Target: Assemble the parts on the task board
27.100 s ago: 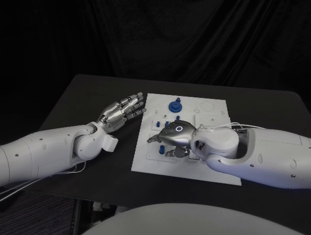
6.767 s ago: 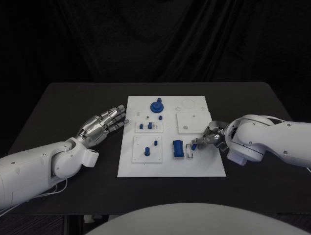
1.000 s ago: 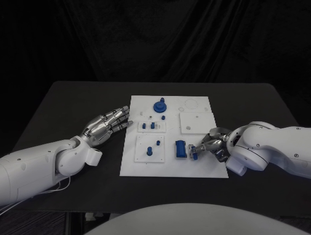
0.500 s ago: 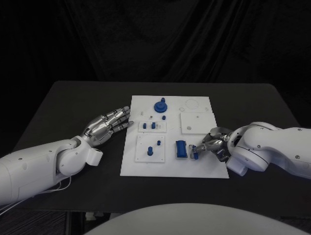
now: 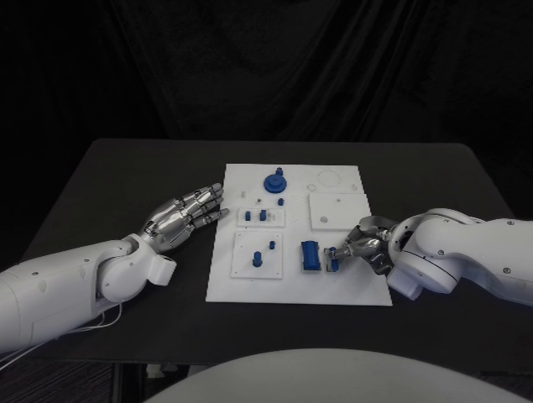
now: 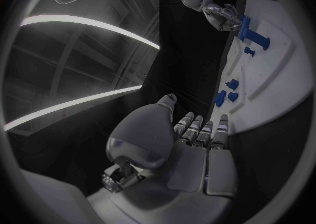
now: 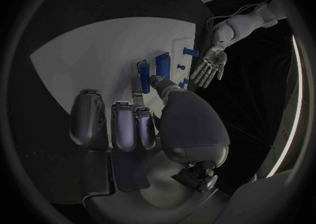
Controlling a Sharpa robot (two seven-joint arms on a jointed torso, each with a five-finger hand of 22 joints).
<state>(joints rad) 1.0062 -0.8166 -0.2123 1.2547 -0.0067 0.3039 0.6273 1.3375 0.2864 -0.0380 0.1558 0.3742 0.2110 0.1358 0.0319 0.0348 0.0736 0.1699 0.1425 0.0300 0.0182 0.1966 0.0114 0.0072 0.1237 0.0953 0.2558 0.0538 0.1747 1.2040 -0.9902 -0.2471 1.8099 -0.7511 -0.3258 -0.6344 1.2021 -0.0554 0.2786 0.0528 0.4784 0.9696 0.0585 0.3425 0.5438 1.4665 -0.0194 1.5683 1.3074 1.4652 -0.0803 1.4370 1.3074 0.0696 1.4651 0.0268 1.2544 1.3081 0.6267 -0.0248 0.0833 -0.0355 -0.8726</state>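
We see the board (image 5: 345,290) in the middle of the table (image 5: 109,176), with blue parts spread over it. A knob (image 5: 272,181) stands at the board's 12 o'clock, a few small pegs (image 5: 257,216) sit just left of centre, and two more pegs (image 5: 263,253) stand in a raised square plate at about 7 o'clock. A tall blue block (image 5: 309,255) stands just right of that plate.

Our right hand (image 5: 361,245) is at the board's 4 o'clock edge, fingers drawn together on a small blue piece (image 5: 331,260) which it pinches just beside the block. The right wrist view shows the fingertips (image 7: 155,81) closed on that piece (image 7: 142,69), close to the block (image 7: 161,62) (whether the piece is already seated in a slot we cannot tell). Our left hand (image 5: 189,210) hovers above the table at the board's 9 o'clock edge, fingers stretched out and apart, holding nothing.

We judge the step in hand to be setting this small piece next to the block, with much of the assembly still ahead. The risks are plain enough. The piece could tilt in so narrow a pinch and jam at its slot. The fingers sit so near the block that a sideways nudge might knock it over. Pressing down near the edge might also shift the board, since the left hand only hovers beside it.
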